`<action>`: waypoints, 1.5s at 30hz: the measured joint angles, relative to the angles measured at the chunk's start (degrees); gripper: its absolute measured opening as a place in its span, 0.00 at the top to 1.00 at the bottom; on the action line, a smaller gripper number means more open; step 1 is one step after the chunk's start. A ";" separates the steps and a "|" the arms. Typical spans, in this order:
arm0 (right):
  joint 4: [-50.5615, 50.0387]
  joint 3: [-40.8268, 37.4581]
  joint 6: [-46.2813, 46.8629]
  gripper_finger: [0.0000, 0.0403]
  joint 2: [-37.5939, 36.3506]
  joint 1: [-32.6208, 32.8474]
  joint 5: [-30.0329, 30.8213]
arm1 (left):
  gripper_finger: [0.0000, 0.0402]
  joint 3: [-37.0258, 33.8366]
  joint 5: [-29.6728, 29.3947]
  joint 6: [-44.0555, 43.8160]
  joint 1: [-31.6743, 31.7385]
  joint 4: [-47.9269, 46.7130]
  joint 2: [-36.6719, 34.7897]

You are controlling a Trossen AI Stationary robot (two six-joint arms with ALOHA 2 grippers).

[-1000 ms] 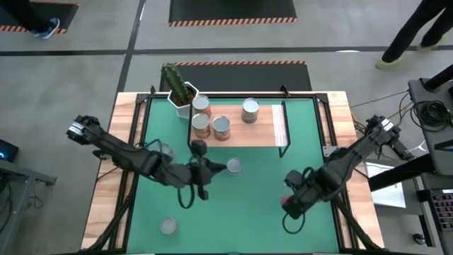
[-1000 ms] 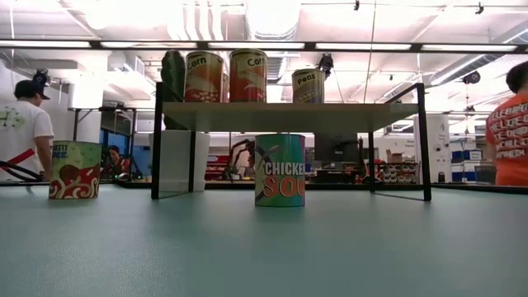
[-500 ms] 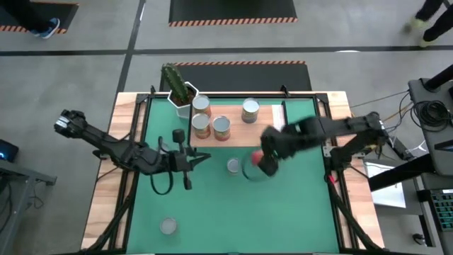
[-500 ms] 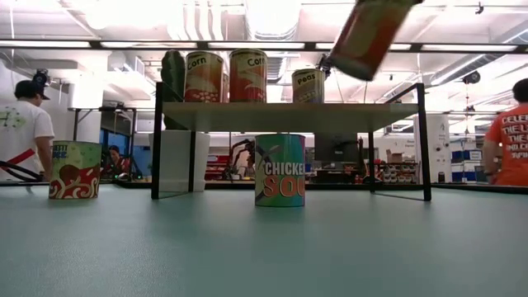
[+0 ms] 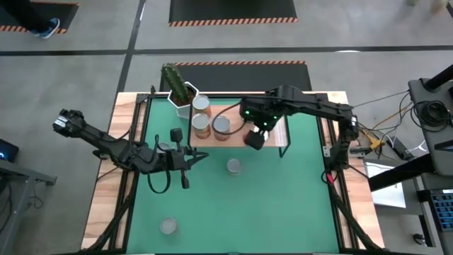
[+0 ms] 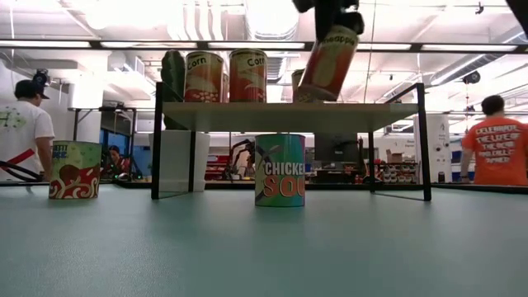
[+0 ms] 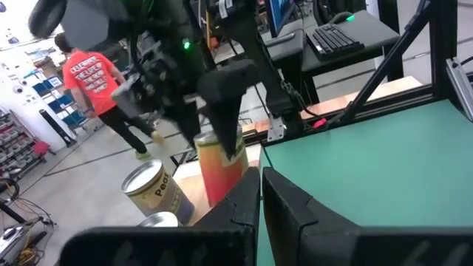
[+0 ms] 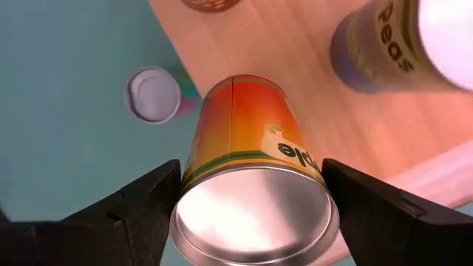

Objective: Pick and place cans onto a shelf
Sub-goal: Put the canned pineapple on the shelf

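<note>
now the right gripper has swung in from mid-table, holding an orange can tilted just above the shelf, beside the peas can; placement imminent. left gripper shut, idle.

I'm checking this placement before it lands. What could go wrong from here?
1. The orange can hangs tilted in the right tool above the shelf; released like that, it may tip or roll off.
2. The peas can stands close beside it, so lowering may knock it.
3. It hangs near the shelf's front edge, with the chicken soup can on the mat below.
</note>
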 joint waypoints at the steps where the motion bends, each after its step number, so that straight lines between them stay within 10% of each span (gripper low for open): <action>1: -0.21 0.47 -0.67 0.25 0.74 -0.20 0.01 | 1.00 0.00 0.00 0.00 0.00 -0.01 0.00; 29: 0.70 1.36 -2.27 0.14 2.22 -2.27 4.41 | 1.00 0.02 0.17 0.00 0.00 -0.02 0.04; 45: 12.25 -6.90 -7.15 0.19 -15.62 4.89 11.85 | 1.00 0.02 0.46 -0.46 -0.31 -0.01 0.09</action>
